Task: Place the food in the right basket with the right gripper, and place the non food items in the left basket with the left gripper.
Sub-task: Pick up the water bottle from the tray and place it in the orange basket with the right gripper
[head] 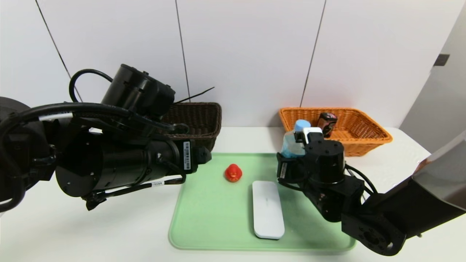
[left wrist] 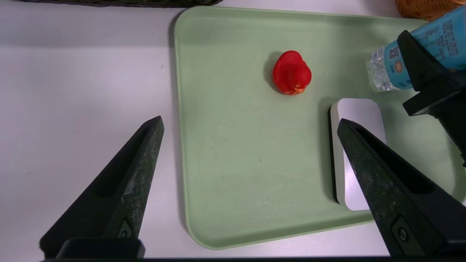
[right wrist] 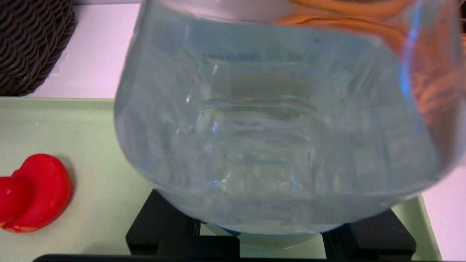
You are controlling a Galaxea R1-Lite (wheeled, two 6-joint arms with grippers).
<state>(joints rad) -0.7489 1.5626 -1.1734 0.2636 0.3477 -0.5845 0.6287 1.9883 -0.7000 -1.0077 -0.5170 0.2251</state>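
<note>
Head view: bottle over the far right part of the tray, near the orange basket; right end effector clamped on its sides

Left end effector over the tray's left part, fingers wide apart, nothing between them

Handling (judged): bottle holds liquid, so fairly heavy for its bulk; thin clear wall likely gives under a hard squeeze, smooth label may slip; not fragile. Best hold: across the body, near mid-length, to limit swing

Orientation: long axis leans; cap points away from the robot toward the basket side, base toward the tray. Exact tilt: cannot tell
</note>
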